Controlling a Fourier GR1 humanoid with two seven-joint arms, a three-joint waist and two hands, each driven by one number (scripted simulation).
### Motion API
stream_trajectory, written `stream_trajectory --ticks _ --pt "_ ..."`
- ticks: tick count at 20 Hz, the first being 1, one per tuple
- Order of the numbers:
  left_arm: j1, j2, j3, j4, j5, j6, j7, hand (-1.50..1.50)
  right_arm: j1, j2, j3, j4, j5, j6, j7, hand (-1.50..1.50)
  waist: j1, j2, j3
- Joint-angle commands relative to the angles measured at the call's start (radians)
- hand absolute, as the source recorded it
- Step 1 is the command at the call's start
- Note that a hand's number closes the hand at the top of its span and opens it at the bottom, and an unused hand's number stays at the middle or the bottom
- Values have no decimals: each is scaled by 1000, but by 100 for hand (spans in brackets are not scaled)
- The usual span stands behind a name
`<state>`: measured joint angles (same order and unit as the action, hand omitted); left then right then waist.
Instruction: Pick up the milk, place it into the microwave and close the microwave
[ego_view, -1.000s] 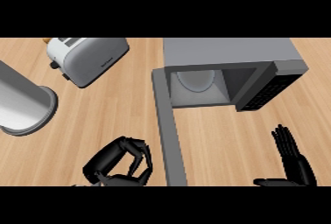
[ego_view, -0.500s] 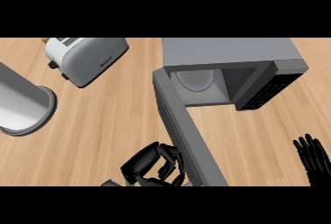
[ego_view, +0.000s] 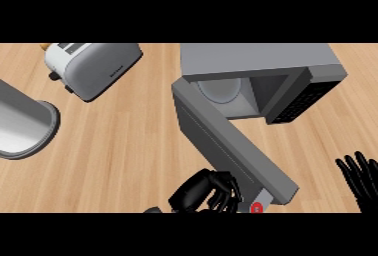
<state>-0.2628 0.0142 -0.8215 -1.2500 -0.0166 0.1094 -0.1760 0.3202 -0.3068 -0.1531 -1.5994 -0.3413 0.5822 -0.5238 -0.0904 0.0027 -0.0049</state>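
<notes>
While the microwave (ego_view: 258, 62) stands at the far right of the wooden counter (ego_view: 125, 145) with its door (ego_view: 229, 145) swung partway out toward the near side, the left hand (ego_view: 203, 192) sits low at the near edge, its fingers curled, pressed against the outer face of that door near its free end. Whether those fingers close on anything cannot be told, since only a small red-and-white spot (ego_view: 256, 208) shows beside them. The milk itself cannot be made out anywhere; inside the open cavity only the pale round turntable (ego_view: 219, 91) shows. At the near right edge the right hand (ego_view: 362, 177) rests with fingers straight and spread, pointing up, holding nothing. A silver toaster (ego_view: 92, 67) lies at the far left, and a grey cylindrical container (ego_view: 22, 125) sits at the left edge.
</notes>
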Motion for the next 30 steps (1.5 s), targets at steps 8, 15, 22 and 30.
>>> stream_trajectory --ticks 8,15,22,30 --pt "-285 -13 -152 100 195 317 45 150 13 -60 57 -255 -132 53 148 -150 -61 14 -2" --pt "-397 -14 -103 127 342 462 22 150 26 -83 75 -339 -192 41 222 -150 -93 25 -3" --pt "-550 -14 -75 247 427 531 -17 150 -6 -109 56 -379 -254 -8 293 -150 -107 37 -1" --pt "-645 -14 -28 360 555 541 -71 150 -1 -128 63 -417 -311 -22 343 -150 -145 51 0"
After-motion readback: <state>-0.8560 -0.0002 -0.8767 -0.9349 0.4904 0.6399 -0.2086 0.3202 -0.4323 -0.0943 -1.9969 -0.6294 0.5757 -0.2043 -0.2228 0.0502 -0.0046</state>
